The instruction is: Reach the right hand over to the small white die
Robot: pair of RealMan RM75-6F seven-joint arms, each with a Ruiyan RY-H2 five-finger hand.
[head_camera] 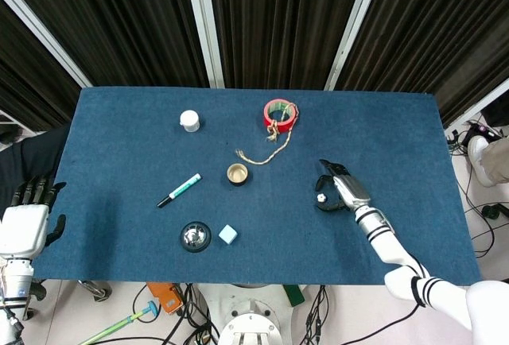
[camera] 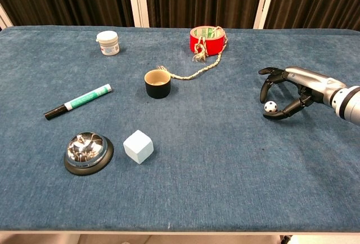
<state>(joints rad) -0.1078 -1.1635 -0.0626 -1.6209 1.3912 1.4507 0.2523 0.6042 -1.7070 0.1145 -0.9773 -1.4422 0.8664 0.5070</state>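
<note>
Even, bright overhead light, soft short shadows across table (camera: 225, 188). Sharp focus both views, no glare; dark curtains (head_camera: 270, 19) underexposed.

Head view: high above the near edge, looking steeply down; whole blue table (head_camera: 119, 122), curtains behind and floor at the sides in frame. Chest view: low at the near edge, looking across the cloth, closer in. Both share the tabletop, red tape roll (head_camera: 279, 112) (camera: 207, 37) to bell (head_camera: 195, 236) (camera: 88, 152).
</note>
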